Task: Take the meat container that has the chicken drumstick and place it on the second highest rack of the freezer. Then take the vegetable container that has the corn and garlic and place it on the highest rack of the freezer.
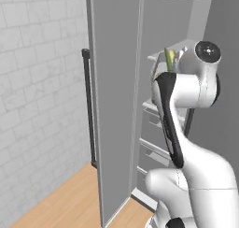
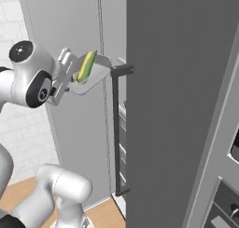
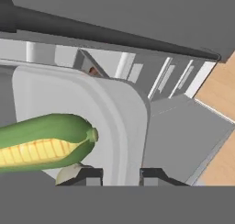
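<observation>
The vegetable container (image 3: 92, 108) is a white tray holding the corn (image 3: 41, 145), a yellow cob in green husk, with the off-white garlic (image 3: 69, 172) beside it. My gripper (image 3: 120, 175) is shut on the tray's near rim. In the right base view the gripper (image 2: 70, 76) holds the vegetable container (image 2: 95, 77) tilted, with the corn (image 2: 86, 66) on it, in front of the open freezer (image 1: 116, 105). In the left base view the container (image 1: 182, 52) and corn (image 1: 169, 58) sit high up, at the level of the upper shelves. A small reddish-brown piece (image 3: 94, 71) shows deeper inside the freezer; which rack it lies on I cannot tell.
The freezer door (image 1: 112, 59) stands open on the left with a dark bar handle (image 1: 86, 105). Grey drawers (image 1: 154, 129) fill the lower part of the freezer. A second dark bar handle (image 2: 114, 129) and a tall dark panel (image 2: 177, 105) stand close on the right. The floor (image 1: 65, 203) is wood.
</observation>
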